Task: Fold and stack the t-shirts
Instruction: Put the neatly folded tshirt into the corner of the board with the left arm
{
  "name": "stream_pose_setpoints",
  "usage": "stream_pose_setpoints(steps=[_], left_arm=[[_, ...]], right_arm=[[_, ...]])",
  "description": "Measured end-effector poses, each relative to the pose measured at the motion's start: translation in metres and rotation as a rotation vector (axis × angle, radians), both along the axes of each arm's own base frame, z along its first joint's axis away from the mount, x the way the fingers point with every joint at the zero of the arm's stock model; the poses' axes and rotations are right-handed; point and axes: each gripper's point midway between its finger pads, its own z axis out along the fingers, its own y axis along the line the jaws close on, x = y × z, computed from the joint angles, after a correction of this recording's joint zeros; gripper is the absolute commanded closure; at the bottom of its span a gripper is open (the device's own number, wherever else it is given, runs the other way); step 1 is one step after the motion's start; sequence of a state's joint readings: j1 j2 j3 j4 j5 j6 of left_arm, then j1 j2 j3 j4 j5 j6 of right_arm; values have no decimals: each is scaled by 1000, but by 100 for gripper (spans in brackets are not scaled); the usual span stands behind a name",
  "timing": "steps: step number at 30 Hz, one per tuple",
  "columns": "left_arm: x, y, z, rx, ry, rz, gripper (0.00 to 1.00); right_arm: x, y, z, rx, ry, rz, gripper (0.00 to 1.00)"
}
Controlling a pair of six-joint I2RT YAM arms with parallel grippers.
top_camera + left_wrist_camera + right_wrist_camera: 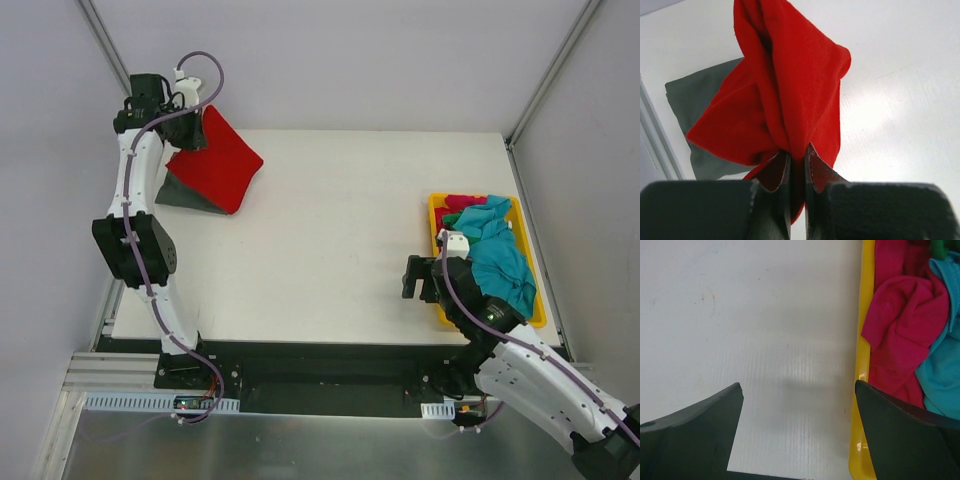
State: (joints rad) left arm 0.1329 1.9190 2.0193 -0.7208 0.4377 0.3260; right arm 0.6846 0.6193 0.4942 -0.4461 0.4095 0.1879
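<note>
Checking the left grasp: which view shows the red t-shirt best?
Left wrist: close up, the red t-shirt bunched in the shut left hand. Top external shows it small, lying partly over the grey t-shirt, pinch hidden. Right wrist misses it.

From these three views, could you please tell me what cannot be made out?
1. Dark grey t-shirt: mostly covered by the red t-shirt in the top and left wrist views, so its fold is unclear.
2. Yellow tray: from above, the turquoise t-shirt and the right arm hide its contents, so the shirt count is unknown.
3. Green t-shirt: only a sliver, cut off by the right wrist view's top edge.
</note>
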Motion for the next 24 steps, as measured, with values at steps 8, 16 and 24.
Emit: stream_pose_setpoints(steps=[8,16,24], left_arm=[[27,27,-69,-34,128,30,100],[55,85,-104,-54,150,128,100],[67,119,-145,-42,179,198,100]], right_arm=[[3,-3,-6,-54,20,-2,4],[6,-2,-7,-96,41,9,4],[18,4,-10,-165,98,14,4]])
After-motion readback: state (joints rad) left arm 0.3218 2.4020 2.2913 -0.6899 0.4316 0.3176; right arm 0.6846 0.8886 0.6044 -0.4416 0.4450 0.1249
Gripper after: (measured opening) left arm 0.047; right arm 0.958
